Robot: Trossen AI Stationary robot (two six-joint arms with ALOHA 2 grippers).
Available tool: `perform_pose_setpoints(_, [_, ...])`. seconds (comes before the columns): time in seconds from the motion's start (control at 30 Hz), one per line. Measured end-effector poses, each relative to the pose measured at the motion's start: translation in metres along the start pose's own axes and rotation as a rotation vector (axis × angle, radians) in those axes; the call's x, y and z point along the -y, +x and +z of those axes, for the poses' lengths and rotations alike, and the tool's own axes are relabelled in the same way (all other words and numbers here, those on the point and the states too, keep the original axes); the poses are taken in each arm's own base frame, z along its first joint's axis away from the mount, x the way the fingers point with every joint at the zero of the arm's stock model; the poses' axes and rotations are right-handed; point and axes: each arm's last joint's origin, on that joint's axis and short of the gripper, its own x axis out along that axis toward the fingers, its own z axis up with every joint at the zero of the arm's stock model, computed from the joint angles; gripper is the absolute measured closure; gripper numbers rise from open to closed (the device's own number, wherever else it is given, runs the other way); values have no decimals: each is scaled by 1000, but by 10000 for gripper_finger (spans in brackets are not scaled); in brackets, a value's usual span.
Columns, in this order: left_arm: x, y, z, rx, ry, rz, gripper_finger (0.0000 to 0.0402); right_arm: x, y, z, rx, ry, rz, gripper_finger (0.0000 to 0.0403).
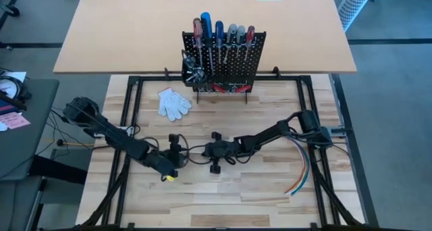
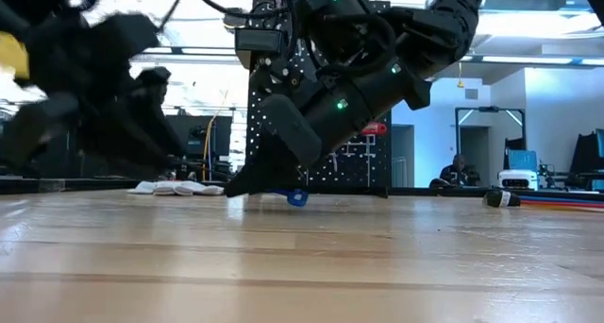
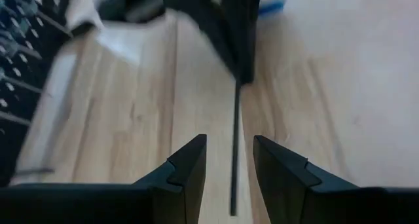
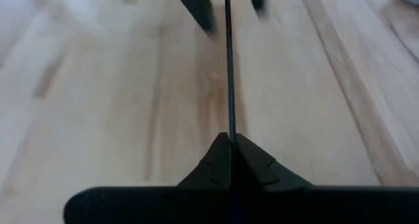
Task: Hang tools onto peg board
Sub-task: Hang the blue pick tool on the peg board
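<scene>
Right tool (image 4: 230,140) pinches hex key shaft (image 4: 229,67) mid-table.

The table (image 1: 223,197) is evenly and brightly lit from overhead in the high view, and only faint, soft shadows are cast beneath the arms. In the low view, strong backlight is thrown from bright ceiling panels beyond the right gripper (image 2: 247,183), so that both arms are rendered as near silhouettes; the left gripper (image 2: 57,96) is heavily blurred. In the left wrist view the fingers (image 3: 186,168) are sharp, while everything beyond them is smeared. In the right wrist view the wood ahead of the pinched fingertips (image 4: 230,145) is soft.
</scene>
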Motion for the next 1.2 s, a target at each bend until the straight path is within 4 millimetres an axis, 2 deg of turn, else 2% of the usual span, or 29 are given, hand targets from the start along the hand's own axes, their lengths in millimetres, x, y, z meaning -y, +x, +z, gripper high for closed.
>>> perform_pose_setpoints(0.17, [6, 17, -4, -68, -32, -6, 292, -7, -1, 2, 7, -21, 15, 396])
perform_pose_setpoints(0.43, [9, 22, 7, -62, -40, -21, 390, -6, -1, 3, 6, -22, 15, 393])
perform_pose_setpoints(0.57, [9, 21, 10, -57, -64, -29, 398, -6, -1, 2, 4, -4, 15, 375])
perform_pose_setpoints(0.67, [9, 21, 9, -64, -94, -27, 399, -4, -3, 2, -30, -4, 9, 344])
perform_pose_setpoints(0.77, [9, 21, 5, -103, -110, -14, 400, 0, -18, 10, -97, -40, -1, 306])
perform_pose_setpoints(0.87, [9, 19, 0, -142, -118, 25, 401, 2, -44, 27, -106, -96, 0, 268])
perform_pose_setpoints(0.93, [10, 15, -3, -161, -114, 37, 401, 1, -59, 29, -88, -128, 7, 248])
perform_pose_setpoints(1.07, [9, -1, -14, -119, -161, 60, 401, -1, -77, 12, -14, -164, 16, 225])
perform_pose_setpoints(1.2, [2, -23, -25, 11, -266, 54, 401, -2, -84, -14, 92, -173, 28, 219])
